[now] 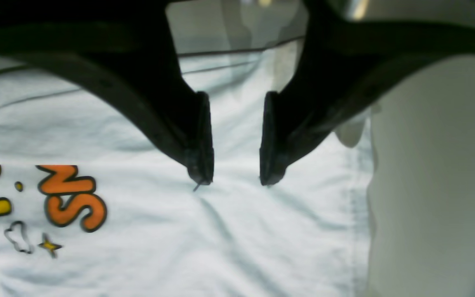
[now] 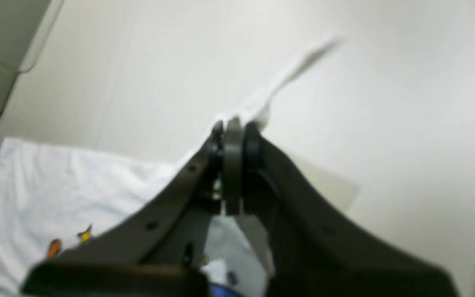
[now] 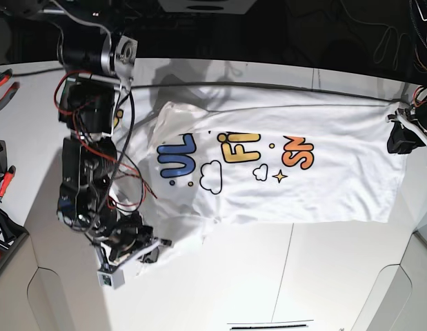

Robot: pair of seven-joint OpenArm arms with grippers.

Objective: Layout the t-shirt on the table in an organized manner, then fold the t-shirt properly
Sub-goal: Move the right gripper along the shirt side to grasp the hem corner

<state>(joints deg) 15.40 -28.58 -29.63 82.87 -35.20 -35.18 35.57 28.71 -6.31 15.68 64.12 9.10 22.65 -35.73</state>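
The white t-shirt (image 3: 282, 176) lies spread across the table (image 3: 323, 276), print up, showing "UL", "FI" and "SM" with a cloud and star. My right gripper (image 3: 145, 249) is at the shirt's lower left corner, and in the right wrist view it (image 2: 232, 128) is shut on a strip of white cloth (image 2: 295, 70) that stretches away from the fingertips. My left gripper (image 3: 401, 141) is at the shirt's right edge. In the left wrist view it (image 1: 234, 179) is open, its tips well above the cloth (image 1: 237, 231), right of the orange letters (image 1: 72, 198).
Red-handled tools (image 3: 5, 181) lie at the table's left edge. Cables (image 3: 399, 34) hang at the back right. A thin seam (image 3: 289, 255) runs front to back on the table in front of the shirt. The right arm's body (image 3: 85, 172) stands left of the shirt.
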